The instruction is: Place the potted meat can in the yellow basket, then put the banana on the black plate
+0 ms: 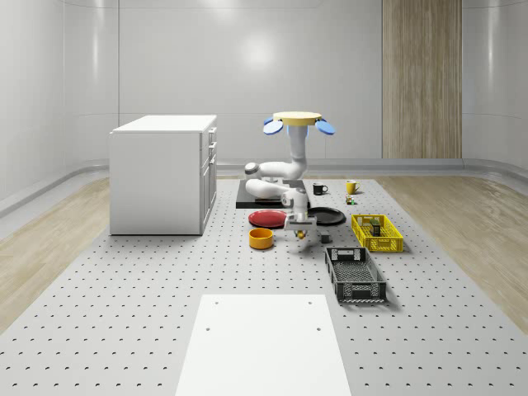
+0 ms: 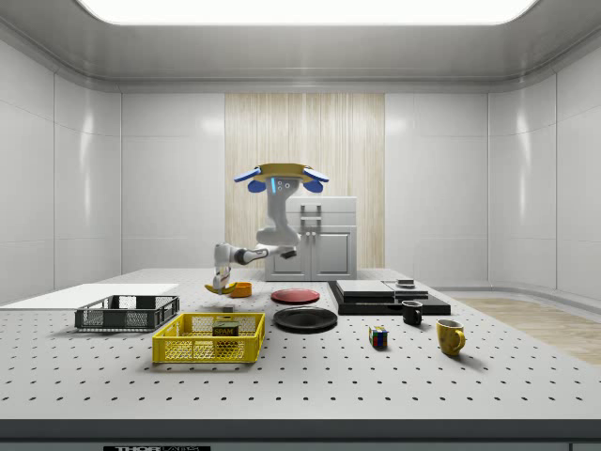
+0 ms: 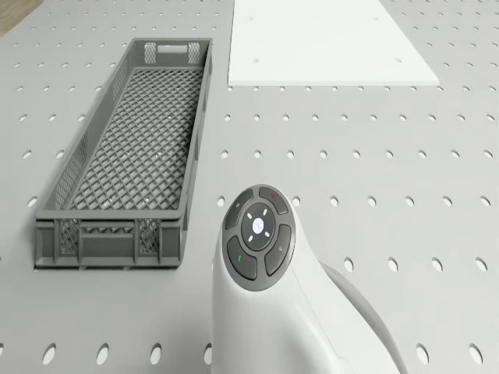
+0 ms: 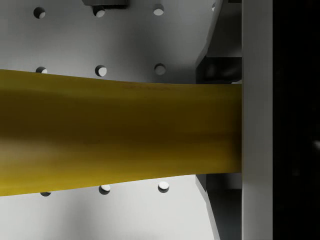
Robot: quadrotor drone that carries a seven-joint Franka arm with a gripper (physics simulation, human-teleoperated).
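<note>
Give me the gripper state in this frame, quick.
Gripper: shut on the curved yellow banana, held above the perforated table near the orange bowl; the drone view does not show it.

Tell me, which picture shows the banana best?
The wrist view: the banana stretches across it, held at the jaws. The side view shows it small at the gripper; the whole-scene view, a yellow bit.

Count: 2 baskets, yellow [image 1: 377, 233] and grey [image 1: 355, 275]; 2 plates, red [image 1: 267, 219] and black [image 1: 327, 216]; 2 mugs, black [image 1: 318, 189] and yellow [image 1: 351, 187]; 1 orange bowl [image 1: 261, 238]; 1 banana [image 4: 120, 135]; 1 cabinet [image 1: 163, 173].
</note>
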